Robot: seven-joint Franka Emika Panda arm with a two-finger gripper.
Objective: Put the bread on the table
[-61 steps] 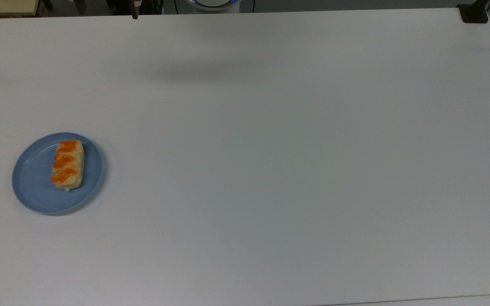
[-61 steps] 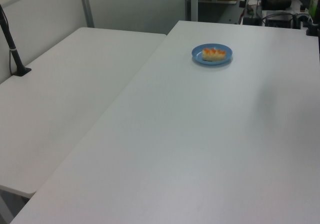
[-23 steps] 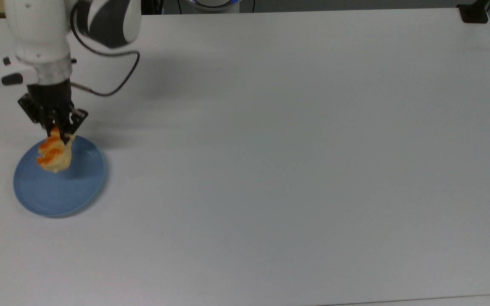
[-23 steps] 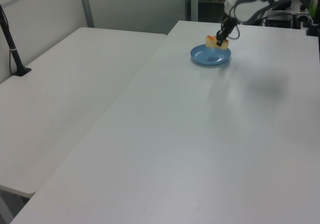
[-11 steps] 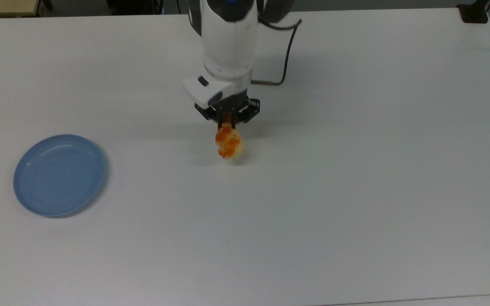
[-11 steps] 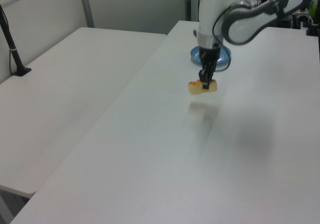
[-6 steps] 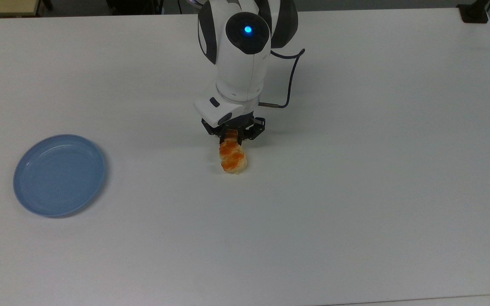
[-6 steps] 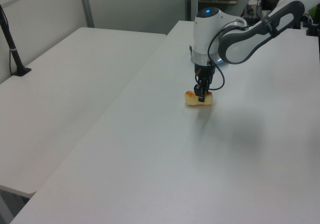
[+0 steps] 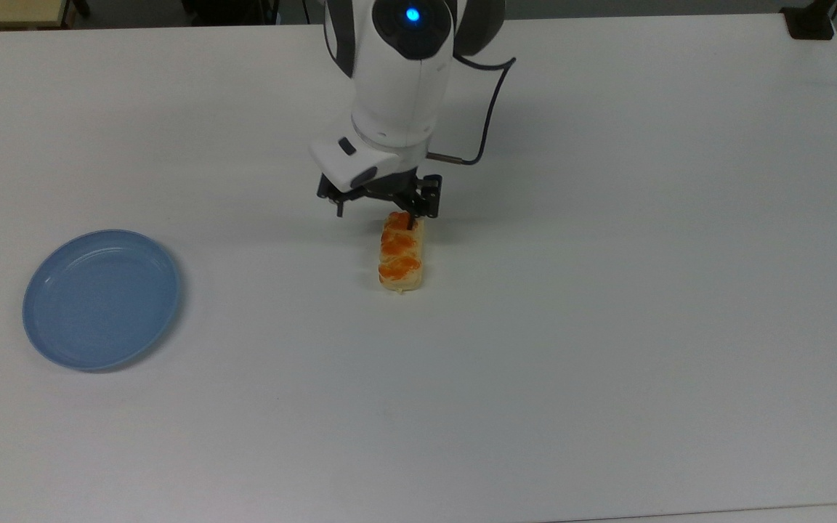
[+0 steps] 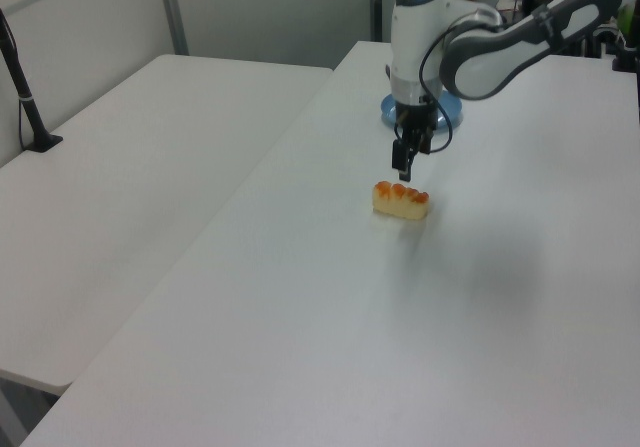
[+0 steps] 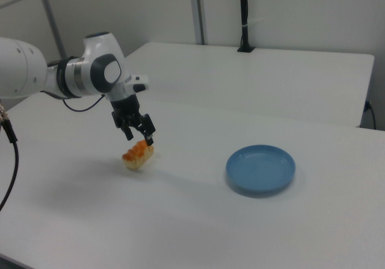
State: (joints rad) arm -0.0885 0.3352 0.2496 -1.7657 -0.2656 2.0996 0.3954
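Arm pose: the white arm [image 9: 404, 65] reaches in from the top view's upper edge and bends down toward the middle of the table [image 9: 607, 327]. Its last link points nearly straight down, with a blue light lit on the joint cap. A dark cable loops out from the wrist on the top view's right. In the right view the arm comes in from the right view's left, with the forearm level and the wrist turned down.

Gripper [image 9: 377, 207] [image 10: 408, 160] [image 11: 139, 134]: black, two fingers, hanging just above the bread. The fingers are spread apart and hold nothing. In the left view there is a clear gap of air between the fingertips and the top of the bread. In the top view one finger overlaps the far end of the bread.

Bread [image 9: 400, 254] [image 10: 400, 200] [image 11: 138, 154]: lying flat on the table near its middle, long axis running up and down in the top view. Small oblong roll with a pale beige body and rounded ends, and orange glazed patches in a row along the top. The surface looks soft and slightly lumpy.

Plate [image 9: 55, 330] [image 10: 448, 110] [image 11: 260, 169]: round, blue, shallow, with a raised rim and smooth finish. It sits well apart from the bread, toward the top view's left.

Table: large, rectangular, plain white, matte. A second white table [image 10: 120, 187] adjoins it on the left view's left, with a black post [image 10: 25, 92] standing on it.
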